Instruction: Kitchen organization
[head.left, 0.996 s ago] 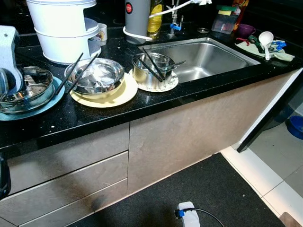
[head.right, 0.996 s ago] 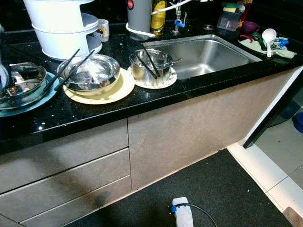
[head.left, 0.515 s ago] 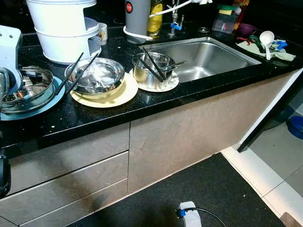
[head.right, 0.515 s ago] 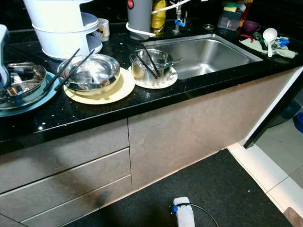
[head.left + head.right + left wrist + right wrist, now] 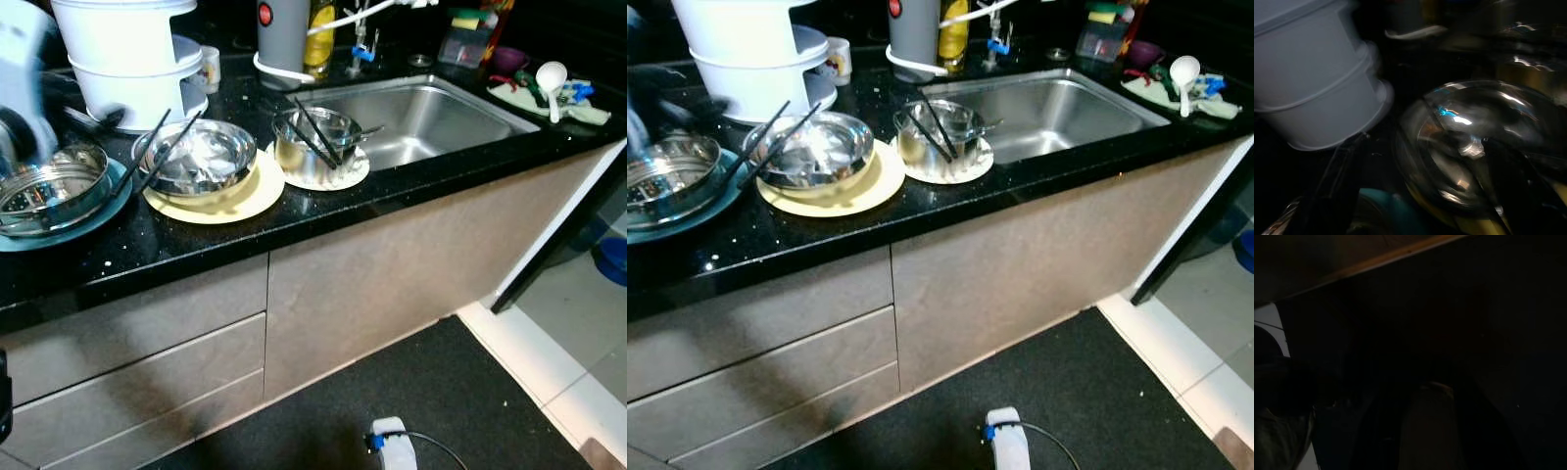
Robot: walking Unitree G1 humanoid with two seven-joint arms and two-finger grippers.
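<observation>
**A:** Where is the left gripper (image 5: 93, 119)?

**B:** Raised over the far left of the black surface (image 5: 196, 245), above the steel strainer bowl (image 5: 49, 188) on the teal plate (image 5: 73, 227). The arm is blurred, and I cannot tell whether the fingers are open or closed. Its wrist view is smeared too, looking across at the wide steel bowl (image 5: 1474, 142) and the white stacked steamer (image 5: 1312, 78).

**A:** And the right gripper?

**B:** Its arm hangs idle; its wrist view is nearly black, so the state of the fingers cannot be told.

**A:** What's on the surface?

**B:** The wide steel bowl sits on a cream plate (image 5: 245, 201), with two black chopsticks (image 5: 157, 147) leaning across its left rim. Just to its right, a smaller steel pot (image 5: 313, 147) stands on a small white patterned plate (image 5: 348, 179), with more black chopsticks (image 5: 312, 134) and a spoon (image 5: 364, 132) resting in it. The white steamer stands behind the wide bowl, near the wall.

**A:** And the sink?

**B:** The steel sink (image 5: 431, 113) is to the right of the pot. Behind it stand a grey kettle (image 5: 282, 34) and a yellow bottle (image 5: 319, 37). A white ladle (image 5: 552, 80) lies on a cloth (image 5: 549, 103) at the far right. Below, grey cabinet drawers (image 5: 137, 362) meet a dark floor mat (image 5: 411, 401).
</observation>
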